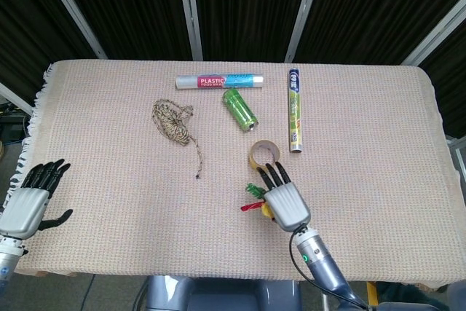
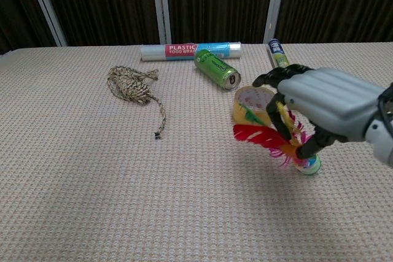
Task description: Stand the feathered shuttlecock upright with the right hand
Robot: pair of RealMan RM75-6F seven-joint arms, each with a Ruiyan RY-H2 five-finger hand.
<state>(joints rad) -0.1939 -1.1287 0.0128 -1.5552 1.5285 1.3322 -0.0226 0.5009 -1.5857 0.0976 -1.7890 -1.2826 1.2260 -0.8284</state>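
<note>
The feathered shuttlecock (image 2: 273,136) has red, yellow, green and pink feathers and a pale round base. My right hand (image 2: 322,105) grips it, fingers curled around the feathers, base near the cloth and feathers tilted up to the left. From the head view only red, green and yellow feather tips (image 1: 253,198) poke out left of the right hand (image 1: 284,202). My left hand (image 1: 33,198) hangs open off the table's left edge, holding nothing.
A roll of tape (image 2: 252,99) lies just behind the shuttlecock. Further back lie a green can (image 2: 216,69), a plastic-wrap box (image 2: 190,50) and a foil tube (image 1: 294,109). A coil of twine (image 2: 130,85) lies at the left. A woven cloth (image 2: 92,182) covers the table.
</note>
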